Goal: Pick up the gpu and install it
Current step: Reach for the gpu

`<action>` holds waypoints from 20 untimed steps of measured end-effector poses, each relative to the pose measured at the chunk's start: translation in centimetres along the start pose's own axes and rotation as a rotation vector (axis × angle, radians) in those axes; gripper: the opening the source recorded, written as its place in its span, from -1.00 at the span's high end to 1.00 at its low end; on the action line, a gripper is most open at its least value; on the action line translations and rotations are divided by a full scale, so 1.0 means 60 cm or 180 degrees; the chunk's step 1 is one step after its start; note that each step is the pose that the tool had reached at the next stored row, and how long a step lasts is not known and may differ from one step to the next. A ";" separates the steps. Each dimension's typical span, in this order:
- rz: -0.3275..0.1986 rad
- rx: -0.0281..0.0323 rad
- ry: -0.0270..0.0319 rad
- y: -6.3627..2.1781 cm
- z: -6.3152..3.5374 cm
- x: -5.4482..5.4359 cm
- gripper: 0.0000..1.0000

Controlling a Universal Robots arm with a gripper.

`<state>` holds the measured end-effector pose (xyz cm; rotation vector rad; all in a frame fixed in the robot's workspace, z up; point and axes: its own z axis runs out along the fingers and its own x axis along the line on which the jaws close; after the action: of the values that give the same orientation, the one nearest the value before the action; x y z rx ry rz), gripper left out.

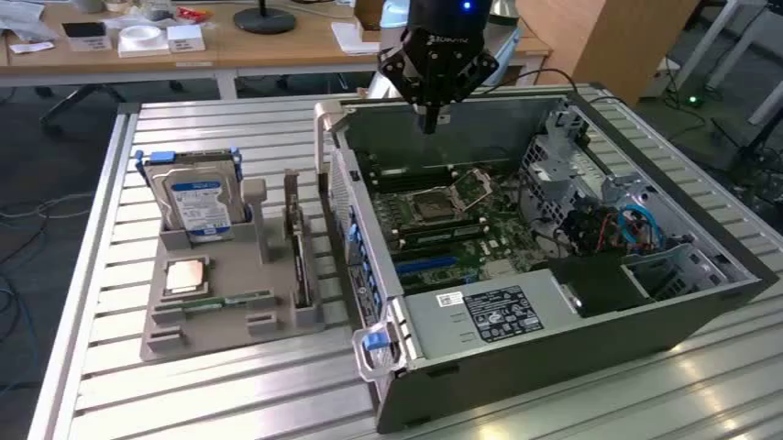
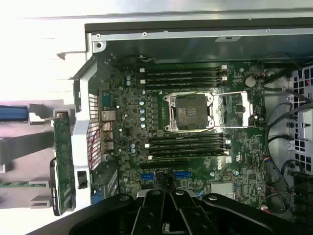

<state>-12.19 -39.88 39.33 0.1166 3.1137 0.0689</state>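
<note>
From my console, the gripper (image 1: 428,121) hangs in the upper middle of the exterior view, over the far wall of the open computer case (image 1: 685,302). Its fingers are clenched together with nothing between them. The gpu (image 1: 296,243) is not yet picked up. It stands on edge in the grey holder tray (image 1: 233,312) at the exterior view's left of centre, just beside the case wall and apart from the hard drive (image 1: 202,203), which sits upright further to the exterior view's left. The wrist view looks straight down onto the motherboard (image 2: 195,137), and the card's thin edge shows just outside the case. I judge the step in hand to be the reach for the card, and the gripper is well apart from it. To do it well, I would have the fingers spread before they descend and line them up across the card's thin faces. I would take it near the middle of its top edge so it lifts straight out of its slot. The tray's posts and the case wall stand close by, so there is little room to either side.
</note>
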 end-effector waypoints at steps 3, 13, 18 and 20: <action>0.0000 0.0000 0.0000 0.000 0.000 0.000 0.79; 0.0000 -0.0001 0.0000 0.000 0.000 0.004 0.79; 0.0000 -0.0001 0.0000 -0.001 0.000 0.018 0.79; 0.0000 -0.0001 0.0000 -0.002 -0.001 0.024 0.79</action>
<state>-13.65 -39.88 39.32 0.1166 3.1137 0.0694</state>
